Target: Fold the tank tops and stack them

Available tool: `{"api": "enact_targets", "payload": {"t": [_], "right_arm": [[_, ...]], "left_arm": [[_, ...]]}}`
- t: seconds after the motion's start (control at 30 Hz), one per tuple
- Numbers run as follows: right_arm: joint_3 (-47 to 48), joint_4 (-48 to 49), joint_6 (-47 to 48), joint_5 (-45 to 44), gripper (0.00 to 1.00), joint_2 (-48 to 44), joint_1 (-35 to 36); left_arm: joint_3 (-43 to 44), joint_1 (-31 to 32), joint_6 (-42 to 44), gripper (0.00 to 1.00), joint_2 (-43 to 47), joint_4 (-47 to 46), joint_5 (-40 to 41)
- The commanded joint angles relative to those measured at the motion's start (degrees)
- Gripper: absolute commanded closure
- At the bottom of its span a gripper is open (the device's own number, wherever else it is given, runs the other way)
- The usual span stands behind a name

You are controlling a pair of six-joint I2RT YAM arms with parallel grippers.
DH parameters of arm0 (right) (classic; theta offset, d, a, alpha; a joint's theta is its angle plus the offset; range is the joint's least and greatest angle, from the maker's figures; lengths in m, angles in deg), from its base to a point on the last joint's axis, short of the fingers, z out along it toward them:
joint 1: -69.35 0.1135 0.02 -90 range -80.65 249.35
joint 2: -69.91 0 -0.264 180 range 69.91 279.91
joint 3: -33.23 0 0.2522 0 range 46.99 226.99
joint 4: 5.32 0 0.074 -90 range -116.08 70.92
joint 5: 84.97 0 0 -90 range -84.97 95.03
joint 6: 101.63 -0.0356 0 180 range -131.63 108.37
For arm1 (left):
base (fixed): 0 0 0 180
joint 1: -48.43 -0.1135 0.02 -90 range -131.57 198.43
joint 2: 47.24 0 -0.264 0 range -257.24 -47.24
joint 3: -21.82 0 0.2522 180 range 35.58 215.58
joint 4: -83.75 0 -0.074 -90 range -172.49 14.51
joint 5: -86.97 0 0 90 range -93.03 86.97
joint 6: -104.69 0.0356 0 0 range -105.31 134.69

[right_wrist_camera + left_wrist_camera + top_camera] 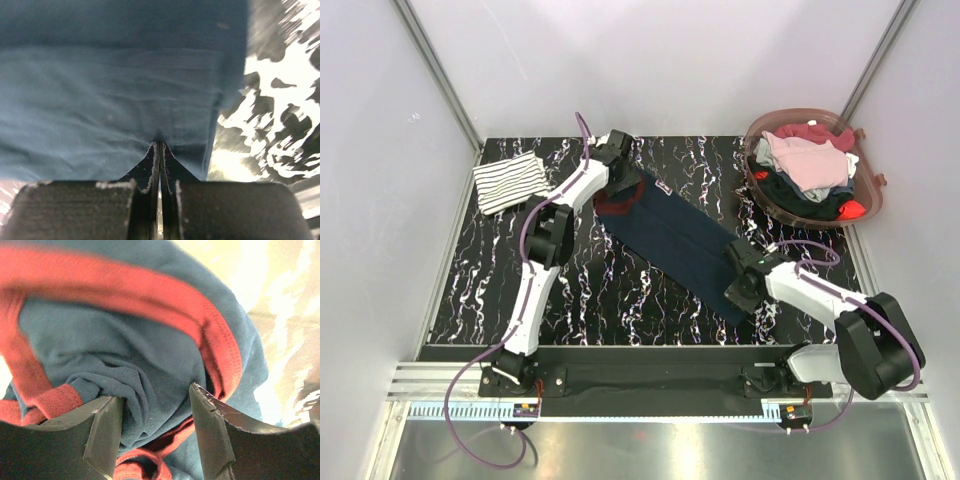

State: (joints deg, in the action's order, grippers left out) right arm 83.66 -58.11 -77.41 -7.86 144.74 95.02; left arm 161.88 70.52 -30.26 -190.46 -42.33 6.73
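Bolted along the six o'clock edge, the arm bases (pixel 515 368) were seen nearest the lens, on the marbled black table (pixel 620 300). At ten o'clock the striped tank top (pixel 510 180) was laid folded, white with thin navy lines, apart from everything else. Just right of it, towards twelve o'clock, the left gripper (pixel 155 410) was set over the neck end of the navy tank top (pixel 675 235). Its fingers (pixel 102 432) were held apart with a wad of cloth between them, and it could not be told whether that wad was squeezed or only straddled. From there the navy top was stretched diagonally to four o'clock, where the right gripper (pixel 159 150) was clenched on its hem. At two o'clock a basket (pixel 873 195) of mixed clothes was placed.

The navy top was judged light, limp and prone to bunching, so it would best be taken at the hem corners and the shoulder straps. It was seen as dark navy knit, trimmed in dark red at the neck and armholes, smooth near the hem and rumpled at the neck.
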Motion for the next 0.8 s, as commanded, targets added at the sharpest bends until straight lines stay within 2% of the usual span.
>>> {"api": "enact_targets", "payload": {"t": [0.0,0.07,0.2,0.4,0.53,0.7,0.77], "right_arm": [[1.30,-1.58,-3.83,1.37,1.00,0.23,5.09],[1.13,-0.18,-3.40,2.68,1.00,0.06,8.59],[0.25,10.16,-0.58,7.60,1.00,1.54,14.13],[7.01,12.65,2.31,9.27,0.98,9.00,22.40],[9.56,22.93,5.22,16.65,0.92,15.68,27.32],[26.59,20.14,10.39,17.10,0.86,29.29,35.22],[32.73,19.16,12.68,17.10,0.80,31.95,36.55]], "left_arm": [[3.69,-0.38,-0.58,0.42,-2.15,-7.00,-6.67],[3.69,0.15,-0.58,0.42,-2.50,-14.62,-8.17],[7.37,-0.37,-1.37,0.40,-5.75,-21.87,-4.41],[7.90,-6.70,-5.32,0.39,-6.54,-30.40,-2.64],[10.37,-10.04,-2.44,0.41,-8.39,-35.92,-1.42],[13.18,-10.66,1.52,0.37,-10.24,-44.81,-1.14],[12.75,-10.57,2.14,0.36,-10.06,-47.63,-2.46]]}}
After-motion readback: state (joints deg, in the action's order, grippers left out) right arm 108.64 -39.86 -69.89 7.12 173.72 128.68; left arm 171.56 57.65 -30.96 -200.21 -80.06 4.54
